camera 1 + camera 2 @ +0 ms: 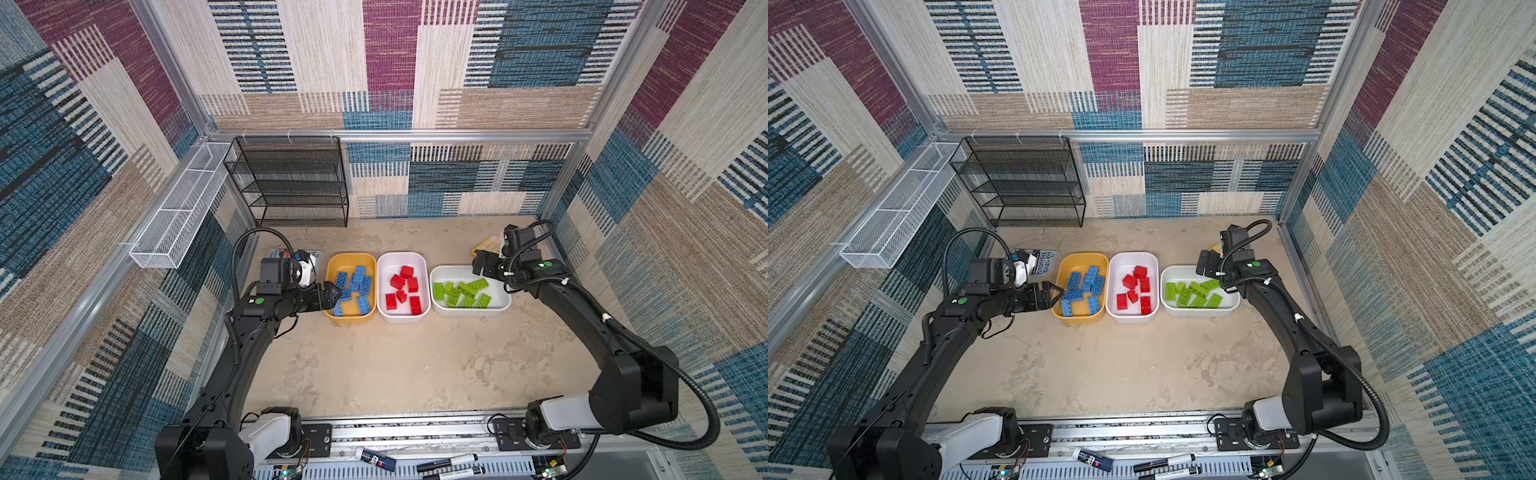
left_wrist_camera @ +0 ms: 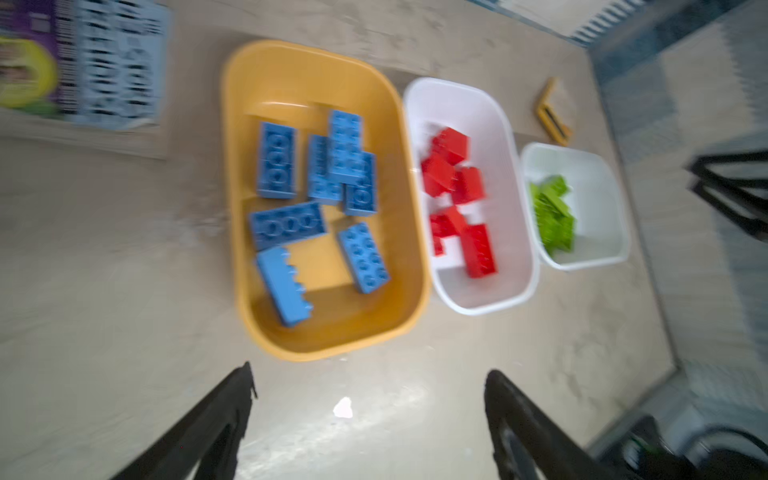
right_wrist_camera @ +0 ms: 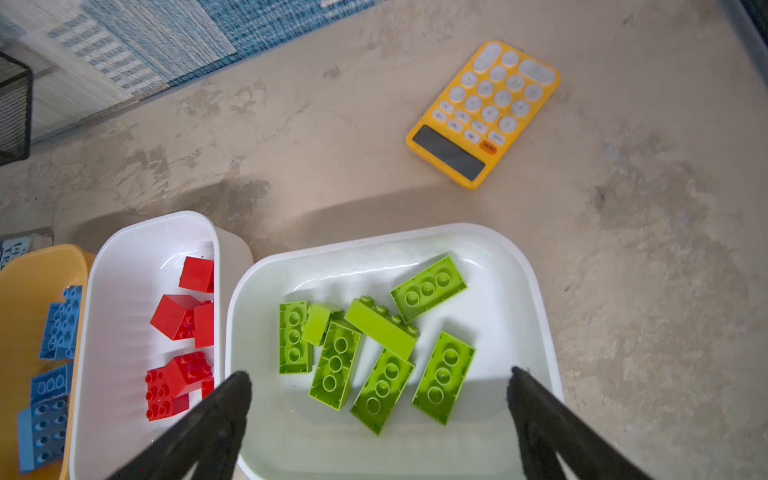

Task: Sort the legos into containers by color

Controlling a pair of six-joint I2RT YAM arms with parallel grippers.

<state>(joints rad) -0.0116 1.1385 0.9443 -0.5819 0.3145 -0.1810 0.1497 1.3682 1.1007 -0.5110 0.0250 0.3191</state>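
Three containers stand in a row in both top views. The mustard yellow tub (image 1: 351, 319) holds several blue legos (image 1: 353, 286). Beside it, the middle white tub (image 1: 402, 318) holds several red legos (image 1: 403, 289). Several lime green legos (image 1: 461, 293) lie in the right white tub (image 1: 469, 311). My left gripper (image 1: 334, 293) hovers open and empty at the yellow tub's left rim; in the blurred left wrist view, my left gripper (image 2: 370, 370) is over bare table just short of the yellow tub (image 2: 332, 353). My right gripper (image 1: 478, 266) is open and empty above the right tub; in its wrist view, my right gripper (image 3: 379, 374) has the green legos (image 3: 374, 345) below it.
A yellow calculator (image 3: 484, 114) lies behind the right tub near the right wall. A printed booklet (image 1: 286, 253) lies behind my left arm. A black mesh rack (image 1: 291, 183) and a white wire basket (image 1: 178, 220) line the back left. Markers (image 1: 446, 463) lie on the front rail.
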